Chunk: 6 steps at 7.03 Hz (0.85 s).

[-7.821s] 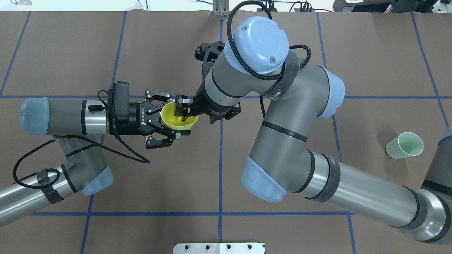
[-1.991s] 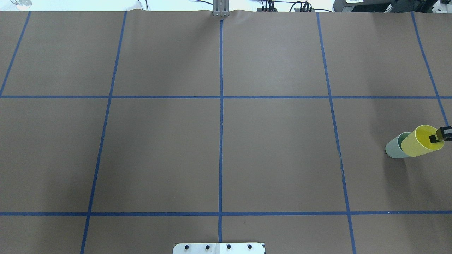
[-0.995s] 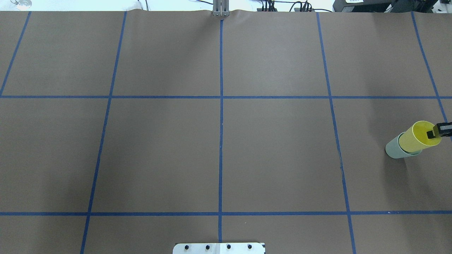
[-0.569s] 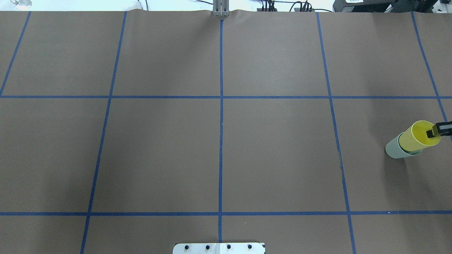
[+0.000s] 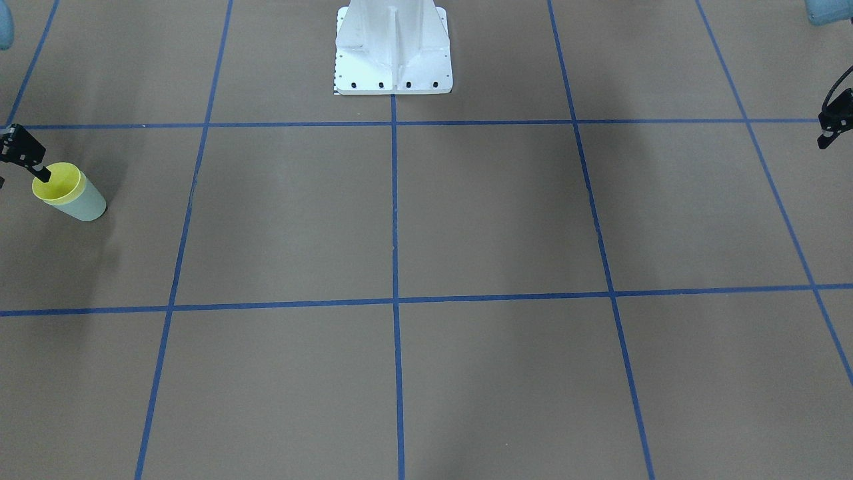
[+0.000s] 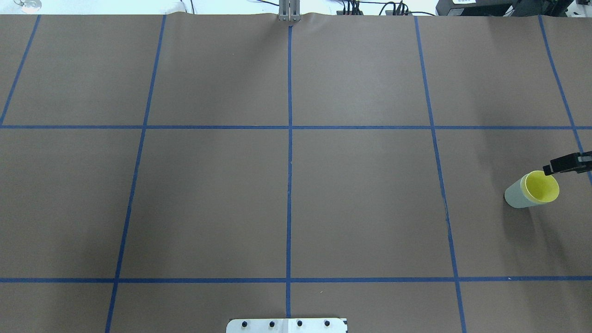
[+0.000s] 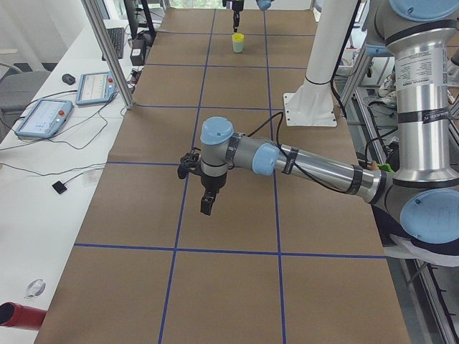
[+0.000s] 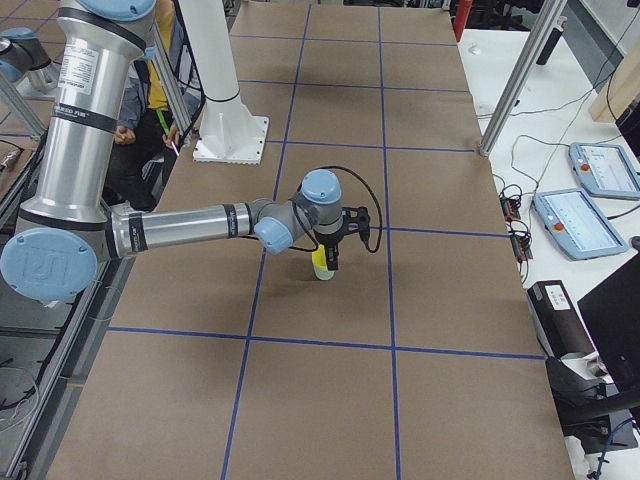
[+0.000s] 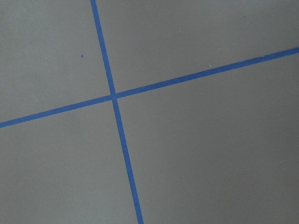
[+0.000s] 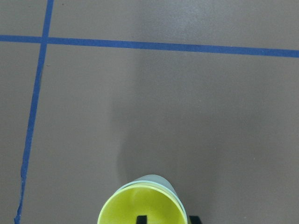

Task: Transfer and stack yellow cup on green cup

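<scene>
Looking down from my right wrist, I see the yellow cup (image 10: 135, 205) nested inside the green cup (image 10: 150, 179), of which only a thin pale rim shows; the view's bottom edge cuts both off. My right gripper (image 10: 167, 218) is spread there, one of its dark fingertips (image 10: 141, 218) over the yellow interior and the other just outside the wall, neither pressing it as far as I can make out. My left wrist camera takes in only the brown table (image 9: 210, 154) and a cross of blue tape (image 9: 113, 97). From overhead, the stacked pair stands upright near the table's right edge; a single black finger of my right gripper pokes in just beside the yellow rim, the rest out of frame. Across the table, the pair sits at far left with one fingertip over the yellow rim, while my left gripper (image 5: 828, 130) is a dark scrap at the right edge, well apart from the cups; I cannot tell how its jaws stand. The left-end view shows that gripper pointing down above the table, with the cups small at the far end. From the right end, my right gripper hides only part of the stack.
</scene>
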### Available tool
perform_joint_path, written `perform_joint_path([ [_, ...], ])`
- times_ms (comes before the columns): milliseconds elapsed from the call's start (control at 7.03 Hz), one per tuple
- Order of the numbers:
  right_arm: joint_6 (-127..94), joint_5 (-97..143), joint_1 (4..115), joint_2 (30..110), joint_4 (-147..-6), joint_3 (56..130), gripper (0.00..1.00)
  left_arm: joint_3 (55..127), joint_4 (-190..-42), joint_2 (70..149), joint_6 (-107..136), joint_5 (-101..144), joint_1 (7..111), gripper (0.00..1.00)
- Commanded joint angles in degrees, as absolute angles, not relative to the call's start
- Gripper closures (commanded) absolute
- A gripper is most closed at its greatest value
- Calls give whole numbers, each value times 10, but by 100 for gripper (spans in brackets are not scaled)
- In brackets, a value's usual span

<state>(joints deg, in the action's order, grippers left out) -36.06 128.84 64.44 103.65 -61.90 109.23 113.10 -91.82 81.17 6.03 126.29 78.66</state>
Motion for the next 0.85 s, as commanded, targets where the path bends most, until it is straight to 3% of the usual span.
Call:
perform_joint_path([
  [0, -213, 1295, 727, 1015, -732, 1091, 0, 1123, -908, 808, 50, 1268, 788, 0],
  [284, -15, 1295, 835, 977, -898, 1091, 0, 1115, -818, 813, -105, 1268, 850, 0],
  [711, 78, 1285, 910, 1002, -955, 1078, 0, 1051, -787, 814, -259, 1269, 959, 0],
])
